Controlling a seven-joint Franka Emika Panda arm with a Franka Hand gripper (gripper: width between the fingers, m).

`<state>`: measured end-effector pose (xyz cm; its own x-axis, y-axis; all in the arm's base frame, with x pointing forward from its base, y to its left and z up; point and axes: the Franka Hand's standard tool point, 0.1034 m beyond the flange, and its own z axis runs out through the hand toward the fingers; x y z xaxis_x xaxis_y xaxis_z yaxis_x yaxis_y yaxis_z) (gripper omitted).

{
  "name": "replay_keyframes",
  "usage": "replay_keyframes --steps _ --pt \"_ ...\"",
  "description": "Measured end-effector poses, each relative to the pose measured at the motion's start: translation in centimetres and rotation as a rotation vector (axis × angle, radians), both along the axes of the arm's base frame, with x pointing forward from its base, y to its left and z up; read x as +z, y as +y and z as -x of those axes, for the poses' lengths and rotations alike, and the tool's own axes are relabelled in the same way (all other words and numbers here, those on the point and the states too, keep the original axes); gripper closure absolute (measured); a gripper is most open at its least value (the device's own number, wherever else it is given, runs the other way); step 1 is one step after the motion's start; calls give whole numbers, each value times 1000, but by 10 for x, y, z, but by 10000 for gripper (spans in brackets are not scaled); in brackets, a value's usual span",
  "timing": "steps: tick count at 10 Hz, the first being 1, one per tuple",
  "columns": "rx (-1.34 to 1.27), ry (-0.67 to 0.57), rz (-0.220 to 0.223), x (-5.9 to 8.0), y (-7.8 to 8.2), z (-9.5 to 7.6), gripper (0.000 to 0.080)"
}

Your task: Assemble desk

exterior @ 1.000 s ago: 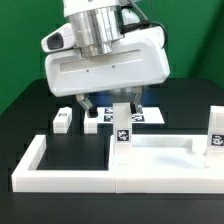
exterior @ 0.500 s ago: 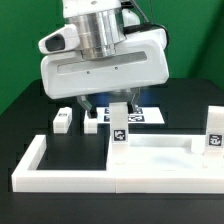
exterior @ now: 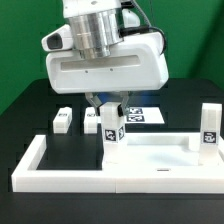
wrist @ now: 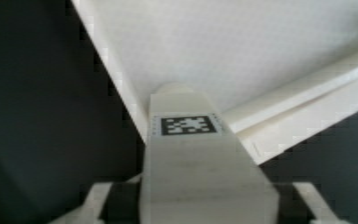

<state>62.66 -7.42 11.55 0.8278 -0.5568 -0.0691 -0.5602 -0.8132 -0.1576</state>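
Note:
The white desk tabletop [exterior: 160, 152] lies flat inside the border wall, with one block leg [exterior: 113, 132] standing upright at its corner on the exterior view's left and another leg [exterior: 208, 130] upright at the right corner. My gripper [exterior: 110, 110] comes down from above and is shut on the left leg's upper part. In the wrist view that tagged leg [wrist: 190, 140] runs up between my gripper [wrist: 202, 205], with the fingers [wrist: 108, 200] close against both its sides. Two loose legs [exterior: 63, 120] [exterior: 92, 118] lie on the black table behind.
A long low white U-shaped border wall [exterior: 60, 178] frames the tabletop at the front and sides. The marker board [exterior: 142, 115] lies flat behind the gripper. A green backdrop closes off the back.
The jaws have closed in on the upright leg. The leg and the tabletop with it have shifted toward the exterior view's left; the right leg moved the same way.

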Motion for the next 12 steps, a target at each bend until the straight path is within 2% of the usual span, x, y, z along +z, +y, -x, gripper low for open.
replay_keyframes --steps 2,5,6,8,9,10,11,12 --pt "-317 30 -4 1 14 -6 504" --pt "-830 90 -77 -3 19 -8 504" --pt "-1030 108 -126 -3 21 -9 504" --pt "-1119 119 -137 -4 22 -9 491" --pt "-1080 111 -133 -4 22 -8 491" --pt "-1009 96 -123 -5 21 -8 307" --pt "-818 61 -104 -9 19 -6 197" --pt "-666 44 -84 -10 19 -3 197"
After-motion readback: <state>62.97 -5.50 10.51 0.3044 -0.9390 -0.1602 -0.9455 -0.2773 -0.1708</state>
